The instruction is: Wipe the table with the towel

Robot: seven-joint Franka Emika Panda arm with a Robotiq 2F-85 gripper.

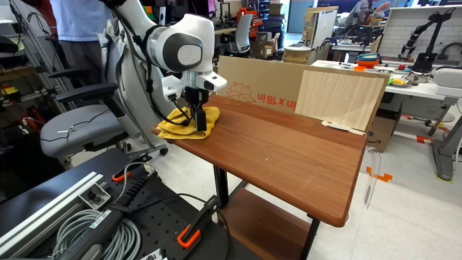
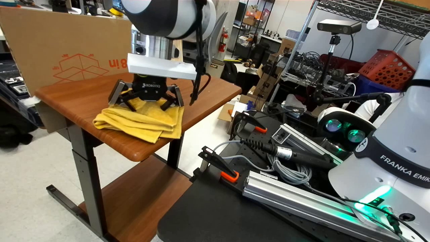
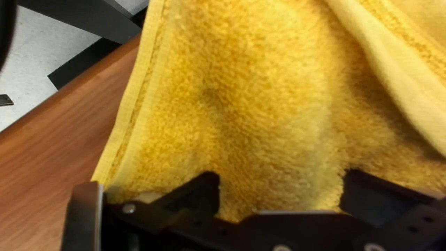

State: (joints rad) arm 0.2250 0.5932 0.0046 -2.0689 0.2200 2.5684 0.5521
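- The folded yellow terry-cloth towel is laid toward 10 o'clock on the reddish-brown, wood-grained counter in an exterior view; its border is seen to reach the rim, and a slight overhang is suggested.
- The black metal two-fingered claw is held over the towel, its fingers spread wide; nothing is seen to be pinched, and the cloth is touched by the tips.
- Grasping is judged to be the step in hand; if only the top layer were caught, the folds could be pulled apart; if the claw were lowered too far, the wood could be scraped.
- If the first stroke were sent toward 9 o'clock, the towel could be dragged off the rim; toward 4 o'clock it would be better supported.
- The towel could be snagged by the thick black cable, hung in a loop at 9 o'clock of the claw; by an overlong sweep toward 12 o'clock, the upright brown cardboard panel could be knocked.
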